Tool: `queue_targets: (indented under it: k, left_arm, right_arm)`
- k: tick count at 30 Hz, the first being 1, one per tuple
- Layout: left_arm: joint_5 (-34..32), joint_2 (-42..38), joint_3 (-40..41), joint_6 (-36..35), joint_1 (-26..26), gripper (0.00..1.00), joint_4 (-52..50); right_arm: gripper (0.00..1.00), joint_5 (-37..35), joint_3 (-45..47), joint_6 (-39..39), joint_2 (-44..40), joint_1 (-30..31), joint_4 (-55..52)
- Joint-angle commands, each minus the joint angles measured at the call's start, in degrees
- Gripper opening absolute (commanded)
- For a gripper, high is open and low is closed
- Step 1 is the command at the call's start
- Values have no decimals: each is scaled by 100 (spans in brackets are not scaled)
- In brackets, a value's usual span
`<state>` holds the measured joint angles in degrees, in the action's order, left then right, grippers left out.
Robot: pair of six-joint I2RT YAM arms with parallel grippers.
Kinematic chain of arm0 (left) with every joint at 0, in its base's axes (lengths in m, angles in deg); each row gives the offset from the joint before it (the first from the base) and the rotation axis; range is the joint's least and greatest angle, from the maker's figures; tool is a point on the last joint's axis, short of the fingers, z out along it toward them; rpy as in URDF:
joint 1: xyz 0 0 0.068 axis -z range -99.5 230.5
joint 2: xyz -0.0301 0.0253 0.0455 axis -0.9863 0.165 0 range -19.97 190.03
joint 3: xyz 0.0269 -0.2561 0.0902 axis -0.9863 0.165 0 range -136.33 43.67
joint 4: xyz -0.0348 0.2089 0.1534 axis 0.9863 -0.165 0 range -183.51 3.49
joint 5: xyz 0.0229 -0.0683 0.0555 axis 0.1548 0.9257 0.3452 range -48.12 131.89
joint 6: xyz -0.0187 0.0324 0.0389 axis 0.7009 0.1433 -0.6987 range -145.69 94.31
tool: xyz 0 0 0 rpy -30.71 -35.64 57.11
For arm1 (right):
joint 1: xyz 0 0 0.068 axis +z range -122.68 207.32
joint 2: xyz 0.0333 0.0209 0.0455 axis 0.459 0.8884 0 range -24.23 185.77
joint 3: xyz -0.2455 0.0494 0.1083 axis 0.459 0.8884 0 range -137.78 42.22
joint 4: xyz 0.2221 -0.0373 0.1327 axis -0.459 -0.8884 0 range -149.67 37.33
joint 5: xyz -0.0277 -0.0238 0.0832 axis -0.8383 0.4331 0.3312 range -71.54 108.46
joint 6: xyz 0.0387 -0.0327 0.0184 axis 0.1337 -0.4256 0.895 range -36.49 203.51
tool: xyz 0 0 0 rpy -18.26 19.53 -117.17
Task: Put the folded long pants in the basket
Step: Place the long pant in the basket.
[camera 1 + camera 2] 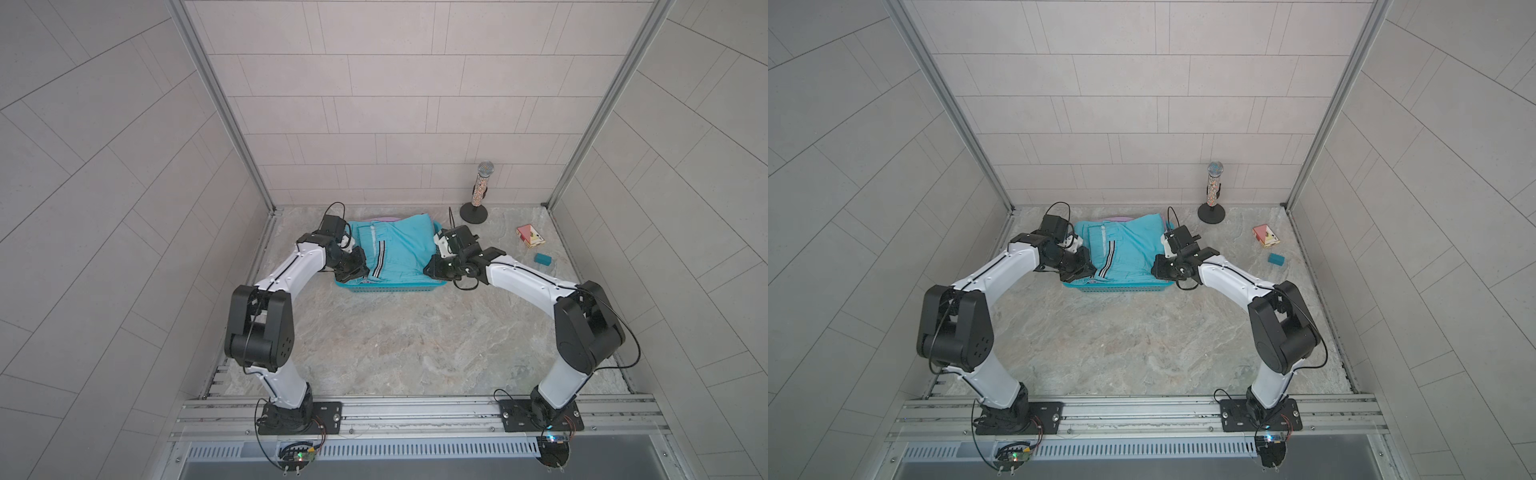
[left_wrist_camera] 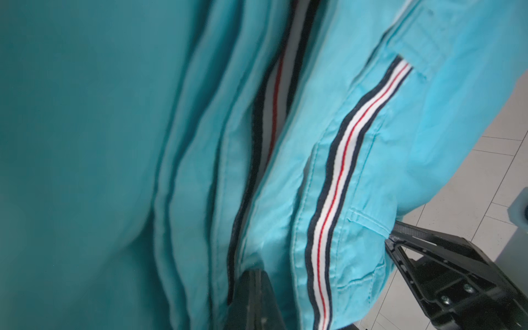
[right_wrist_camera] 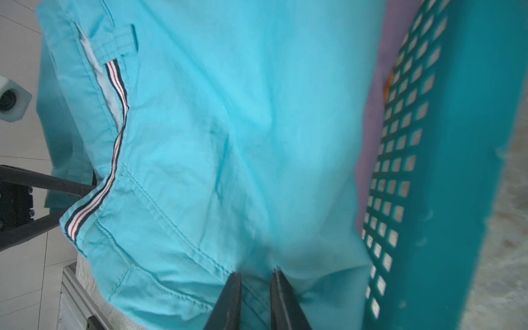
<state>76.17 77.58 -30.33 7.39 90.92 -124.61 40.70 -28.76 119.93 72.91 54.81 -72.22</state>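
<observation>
Closest to me, the aluminium rail (image 1: 415,409) carries both arm bases, and from it the arms reach out over the marbled tabletop (image 1: 395,345) to the basket (image 1: 390,287) at the far side. The turquoise pants (image 1: 399,249) lie on top in the basket, mounded above its rim, striped band showing. The left gripper (image 1: 359,272) is clenched on the pants' edge by that band. The right gripper (image 3: 255,274) pinches a fold at the opposite edge, cloth between its close-set fingers. Lilac pants (image 3: 371,137) lie beneath, against the mesh wall. Off to the right stand a microphone (image 1: 482,183), a small carton (image 1: 530,236) and a teal block (image 1: 542,259), well apart from the basket.
</observation>
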Motion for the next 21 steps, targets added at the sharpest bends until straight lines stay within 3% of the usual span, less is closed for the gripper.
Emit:
queue_targets:
  k: [1,6,12,15,18,21]
  left_arm:
    - [-50,-160,-499,67,-21,0,-289]
    - [-397,-25,-1752,53,-46,0,-474]
    - [-492,1098,-3023,-68,-184,0,-713]
    - [-650,1811,-3325,-133,-282,0,-689]
    - [-409,2531,-3769,-179,-402,0,-1059]
    - [-292,2735,-3752,-192,-408,0,-984]
  right_arm:
    - [25,-238,-619,-98,-368,24,-860]
    - [30,-650,-1976,-422,-138,-24,-1007]
    - [26,-695,-3147,-561,1304,-119,-949]
    - [24,-811,-3544,-584,2031,-205,-1035]
    - [23,-874,-3668,-549,2497,-324,-1062]
    - [22,-889,-3591,-548,2677,-373,-1099]
